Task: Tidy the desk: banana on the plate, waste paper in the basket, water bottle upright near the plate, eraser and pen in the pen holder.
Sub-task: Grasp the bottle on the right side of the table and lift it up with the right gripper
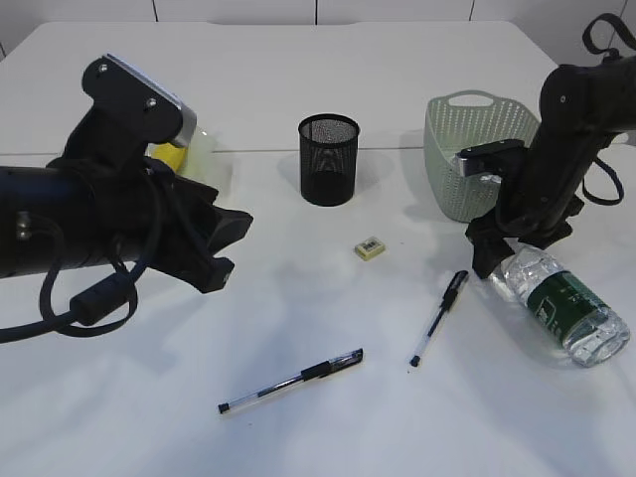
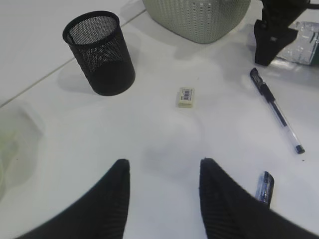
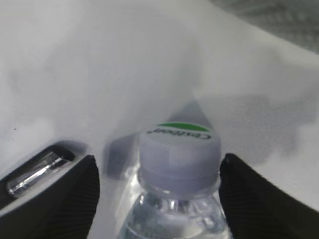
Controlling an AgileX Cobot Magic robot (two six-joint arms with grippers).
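So on my screen the right gripper (image 1: 494,260) sits spread wide around the neck of the water bottle (image 1: 561,304), pads either side of the cap but not squeezing it. The bottle is lying on its side just by the basket (image 1: 475,149). My left gripper (image 2: 162,172) hangs apart over bare table, nothing in it. The eraser (image 2: 185,97) sits near the pen holder (image 2: 99,52), and two pens (image 1: 292,380) are loose up front.

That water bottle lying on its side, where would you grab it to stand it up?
By the neck, just under the cap. The bottle lies flat with its cap toward the right tool, whose open fingers already sit on either side of the neck.
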